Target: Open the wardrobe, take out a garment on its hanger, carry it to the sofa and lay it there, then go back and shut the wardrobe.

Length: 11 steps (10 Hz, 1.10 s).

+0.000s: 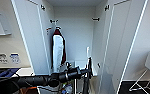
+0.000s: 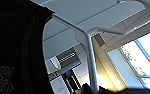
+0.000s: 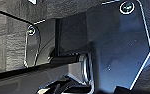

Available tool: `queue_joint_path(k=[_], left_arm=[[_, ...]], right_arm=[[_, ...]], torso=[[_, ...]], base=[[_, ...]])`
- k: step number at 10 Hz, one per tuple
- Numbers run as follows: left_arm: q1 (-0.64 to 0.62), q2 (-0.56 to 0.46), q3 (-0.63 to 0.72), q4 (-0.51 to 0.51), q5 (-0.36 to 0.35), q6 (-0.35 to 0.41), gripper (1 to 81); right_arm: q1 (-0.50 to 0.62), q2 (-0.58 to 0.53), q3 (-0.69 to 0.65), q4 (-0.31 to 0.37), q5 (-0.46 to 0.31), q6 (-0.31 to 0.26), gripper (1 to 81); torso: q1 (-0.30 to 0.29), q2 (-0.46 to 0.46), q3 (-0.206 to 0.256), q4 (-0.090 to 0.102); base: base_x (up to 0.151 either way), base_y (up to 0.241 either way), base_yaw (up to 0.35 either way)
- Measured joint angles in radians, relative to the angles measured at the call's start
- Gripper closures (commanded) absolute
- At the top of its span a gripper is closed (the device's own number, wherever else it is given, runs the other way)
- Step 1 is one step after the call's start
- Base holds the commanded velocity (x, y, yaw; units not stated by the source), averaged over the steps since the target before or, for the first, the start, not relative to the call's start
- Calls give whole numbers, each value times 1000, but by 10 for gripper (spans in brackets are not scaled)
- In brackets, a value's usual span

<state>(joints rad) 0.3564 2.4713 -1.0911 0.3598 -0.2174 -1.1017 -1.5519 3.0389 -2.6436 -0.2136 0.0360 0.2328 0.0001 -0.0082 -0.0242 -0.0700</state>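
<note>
Head view: wardrobe (image 1: 28, 37) stood with both doors open; maroon jacket with white sleeves (image 1: 58, 51) hung inside. Left wrist view: white hanger (image 2: 91, 57) upright beside black garment (image 2: 16, 47), apparently taken out. Left tool state: nearly closed, apparently on the hanger. Carrying to sofa, closing remained.

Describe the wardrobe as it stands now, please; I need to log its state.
The wardrobe is tall, white and plain, standing against the wall. Both full-height doors are swung wide open, dark hinges showing near the tops. Inside, pale walls and a short dark rail fitting on each side. A maroon jacket with white sleeves hangs at the left of the interior; the rest of the hanging space looks bare.
</note>
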Motion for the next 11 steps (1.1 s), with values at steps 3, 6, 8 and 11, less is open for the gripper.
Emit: queue_joint_path(k=[3,6,8,11], left_arm=[[11,-8,-3,0,0,0,811],[15,-29,0,11,-5,1,811],[16,-43,0,14,-6,1,811],[16,-34,-5,14,13,1,811]], right_arm=[[0,-6,0,0,6,0,10],[-8,-13,0,0,6,0,10],[-5,-18,0,0,15,0,10],[-1,-17,1,0,20,0,10]], torso=[[0,0,0,0],[0,0,-9,0],[-1,0,-59,0],[1,1,-127,0]], base=[[0,0,-205],[0,0,-213],[0,0,-218],[0,0,-223]])
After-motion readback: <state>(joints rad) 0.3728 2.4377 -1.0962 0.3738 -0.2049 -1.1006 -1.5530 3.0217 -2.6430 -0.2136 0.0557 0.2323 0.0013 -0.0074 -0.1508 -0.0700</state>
